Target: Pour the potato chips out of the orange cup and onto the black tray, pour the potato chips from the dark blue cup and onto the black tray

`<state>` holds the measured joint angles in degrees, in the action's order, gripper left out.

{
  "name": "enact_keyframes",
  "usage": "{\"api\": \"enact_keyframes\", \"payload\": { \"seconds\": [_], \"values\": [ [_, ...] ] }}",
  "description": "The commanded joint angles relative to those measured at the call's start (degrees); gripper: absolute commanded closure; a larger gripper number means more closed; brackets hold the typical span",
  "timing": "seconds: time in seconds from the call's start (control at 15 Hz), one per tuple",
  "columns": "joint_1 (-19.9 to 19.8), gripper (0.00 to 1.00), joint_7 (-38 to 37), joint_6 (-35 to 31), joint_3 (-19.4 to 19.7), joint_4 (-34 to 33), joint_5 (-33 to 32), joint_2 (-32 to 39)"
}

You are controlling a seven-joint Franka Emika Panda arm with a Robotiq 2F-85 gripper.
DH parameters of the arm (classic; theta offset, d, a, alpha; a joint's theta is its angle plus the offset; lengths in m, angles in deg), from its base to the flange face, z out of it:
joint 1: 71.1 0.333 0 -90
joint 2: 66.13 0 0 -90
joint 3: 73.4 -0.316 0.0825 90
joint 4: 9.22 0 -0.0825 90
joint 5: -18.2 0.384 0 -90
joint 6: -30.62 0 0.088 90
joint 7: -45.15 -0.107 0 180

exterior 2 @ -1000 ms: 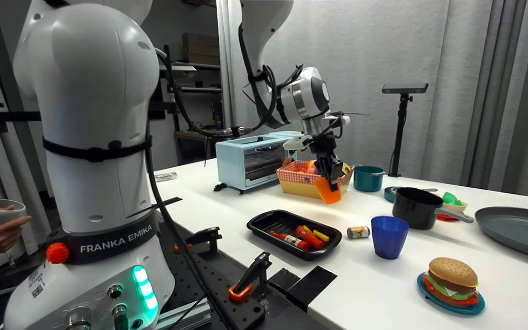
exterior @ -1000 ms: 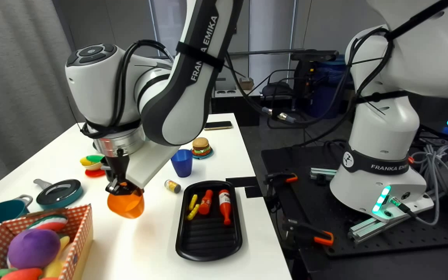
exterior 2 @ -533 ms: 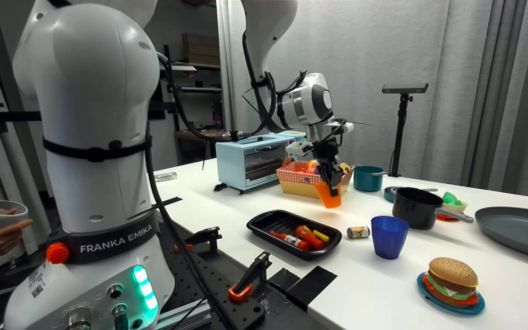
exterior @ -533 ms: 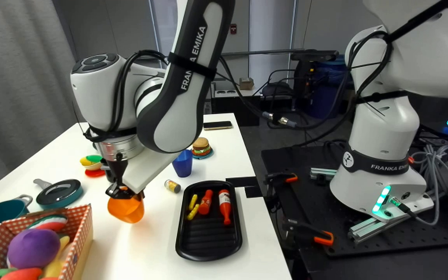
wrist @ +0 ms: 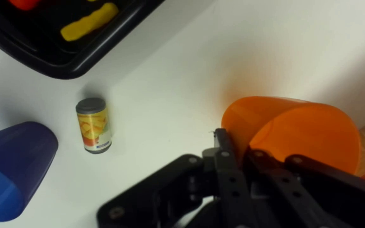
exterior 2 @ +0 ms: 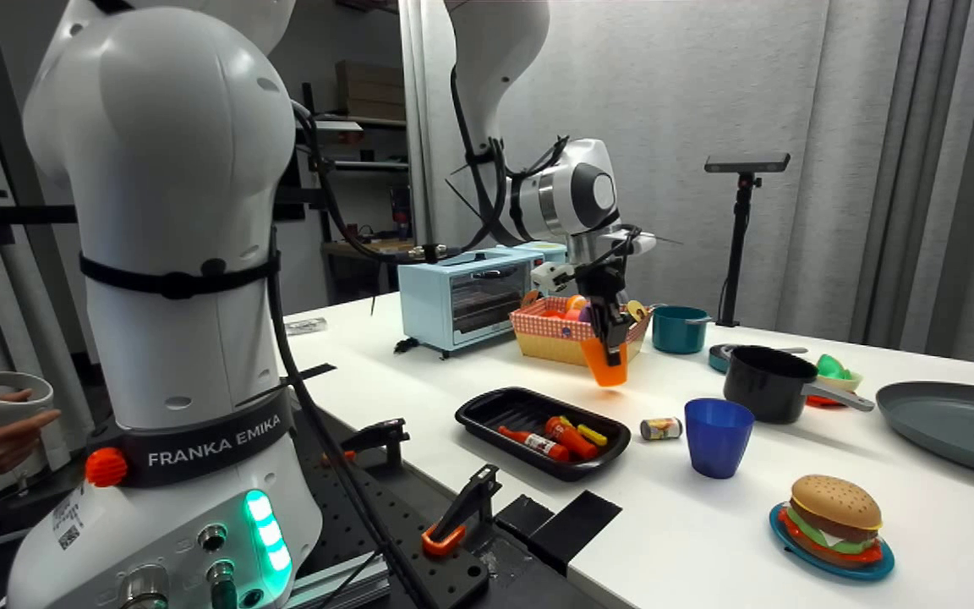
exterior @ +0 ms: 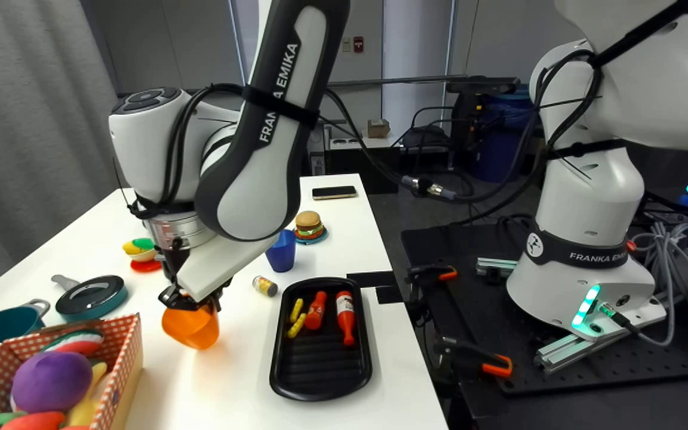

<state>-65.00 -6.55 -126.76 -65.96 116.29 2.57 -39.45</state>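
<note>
Gripper [wrist: 238,147]: nearly closed, one side wall of orange cup [wrist: 296,133] pinched; swivel risked by one-sided hold.
Orange cup: held tilted near basket [exterior 2: 542,345], apart from black tray [exterior: 320,371]; toppling risked if released at this angle.
Small can [wrist: 94,125]: on its side near dark blue cup [exterior 2: 717,440]; could be rolled by a low reach.
Dark blue cup: upright, contents not made out; pour could be deflected by red bottles [exterior: 346,316] in black tray.

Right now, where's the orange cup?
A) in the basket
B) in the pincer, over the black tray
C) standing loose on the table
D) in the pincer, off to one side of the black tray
D: the wrist view shows the pincer gripping the orange cup, well apart from the black tray.
</note>
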Motion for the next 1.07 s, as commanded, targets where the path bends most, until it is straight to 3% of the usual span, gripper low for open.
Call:
{"api": "enact_keyframes", "payload": {
  "seconds": [0.0,0.2,0.27,0.33,0.47,0.87,1.0],
  "values": [
    [0.73,0.98,1.95,-1.90,0.87,-0.98,4.00,1.15],
    [0.88,0.98,2.03,-1.77,1.28,-1.02,4.65,1.10],
    [0.87,0.89,2.02,-1.73,1.42,-1.03,4.71,1.09],
    [0.83,0.65,2.02,-1.72,1.54,-1.01,4.76,1.07],
    [0.68,0.61,2.06,-1.70,1.72,-0.97,4.97,1.04],
    [1.15,0.17,1.48,-1.75,2.42,-0.96,4.68,1.24],
    [1.58,0.10,1.34,-1.48,2.92,-0.82,4.04,0.78]
  ]
}}
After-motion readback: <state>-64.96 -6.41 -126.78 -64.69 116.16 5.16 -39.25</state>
